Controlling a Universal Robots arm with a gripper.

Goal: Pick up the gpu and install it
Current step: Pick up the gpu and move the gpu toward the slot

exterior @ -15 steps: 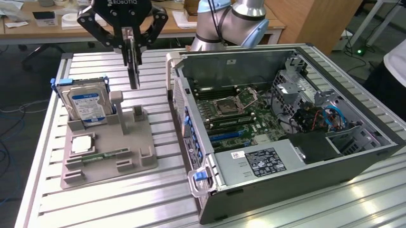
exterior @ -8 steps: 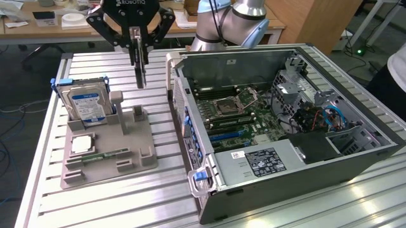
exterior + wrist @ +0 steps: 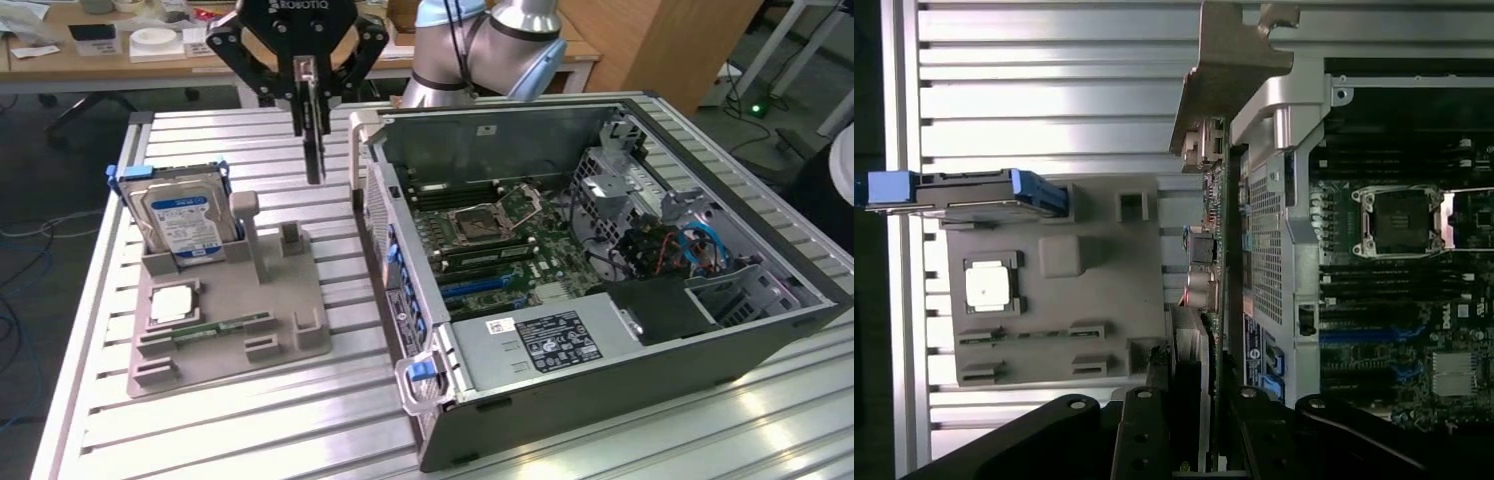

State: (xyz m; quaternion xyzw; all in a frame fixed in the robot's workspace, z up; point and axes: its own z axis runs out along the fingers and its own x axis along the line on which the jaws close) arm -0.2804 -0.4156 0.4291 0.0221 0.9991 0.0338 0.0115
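OK, gripper (image 3: 310,108) is clamped on the gpu (image 3: 315,155), jaws pulled in narrow on the thin board, one finger per face. The card hangs straight down, edge-on to the exterior view, clear of the table (image 3: 267,430). It's in the air over the gap between the grey fixture (image 3: 287,300) and the rear wall of the computer case (image 3: 747,345), closer to the case.

In the wrist view I see the board edge running just beside the case's perforated rear panel (image 3: 1264,230), on the fixture side. The metal bracket (image 3: 1239,60) is at the end away from the fingers (image 3: 1144,430). The card is not inside the case and not seated on the motherboard (image 3: 534,255).

The fixture holds the hard drive (image 3: 187,220) upright at its far end in the exterior view. A memory stick (image 3: 220,327) stands on its long edge nearer the camera, with a square chip (image 3: 174,303) just beside it.
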